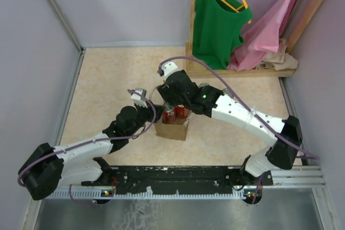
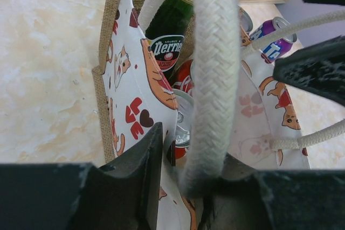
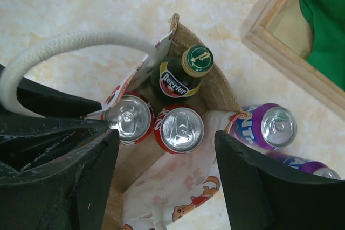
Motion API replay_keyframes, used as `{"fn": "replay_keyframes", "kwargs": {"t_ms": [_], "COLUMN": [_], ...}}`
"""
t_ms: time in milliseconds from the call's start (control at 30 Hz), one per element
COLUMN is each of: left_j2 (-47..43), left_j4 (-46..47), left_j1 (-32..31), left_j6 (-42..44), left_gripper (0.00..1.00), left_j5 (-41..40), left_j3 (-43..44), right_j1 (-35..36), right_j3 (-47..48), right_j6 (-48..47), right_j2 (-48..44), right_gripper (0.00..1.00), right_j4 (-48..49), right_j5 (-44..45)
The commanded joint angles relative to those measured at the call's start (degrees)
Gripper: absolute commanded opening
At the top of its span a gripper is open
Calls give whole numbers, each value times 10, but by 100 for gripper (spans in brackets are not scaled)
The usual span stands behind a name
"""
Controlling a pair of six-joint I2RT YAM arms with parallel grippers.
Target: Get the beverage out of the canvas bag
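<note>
The canvas bag (image 1: 171, 130) stood upright on the pale table (image 1: 108, 79), just in front of both arms' wrists. Inside it were a green Perrier bottle (image 3: 186, 71) and two red cans (image 3: 179, 127), all upright. Two purple cans (image 3: 267, 126) stood just outside its right wall.

The left arm (image 1: 81, 146) stretched low from its base and angled in toward the bag's left side. The left gripper (image 2: 207, 154) had its jaws drawn in on the white rope handle (image 2: 215, 52), with an edge of the printed lining caught beside it.

The right arm (image 1: 242, 114) reached across from the right, its wrist bent down over the bag's mouth. The right gripper (image 3: 167, 133) pointed down at a slant, its jaws spread wide to either side of the red cans and touching neither.
</note>
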Motion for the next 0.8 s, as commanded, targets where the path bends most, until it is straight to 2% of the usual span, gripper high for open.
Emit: {"fn": "replay_keyframes", "kwargs": {"t_ms": [0,300,767], "left_j2": [-7,-23,-28], "left_j4": [-26,-55,-60], "left_j1": [-5,-5,-5], "left_j6": [6,5,10], "left_gripper": [33,33,33], "left_j5": [-7,-39,-43], "left_j3": [-8,-9,-11], "right_j1": [-9,-76,-86], "right_j3": [4,-53,-88], "right_j6": [-2,31,45], "right_j2": [10,22,60], "right_gripper": [71,67,66], "right_j4": [3,25,40], "right_j5": [-15,-114,-118]}}
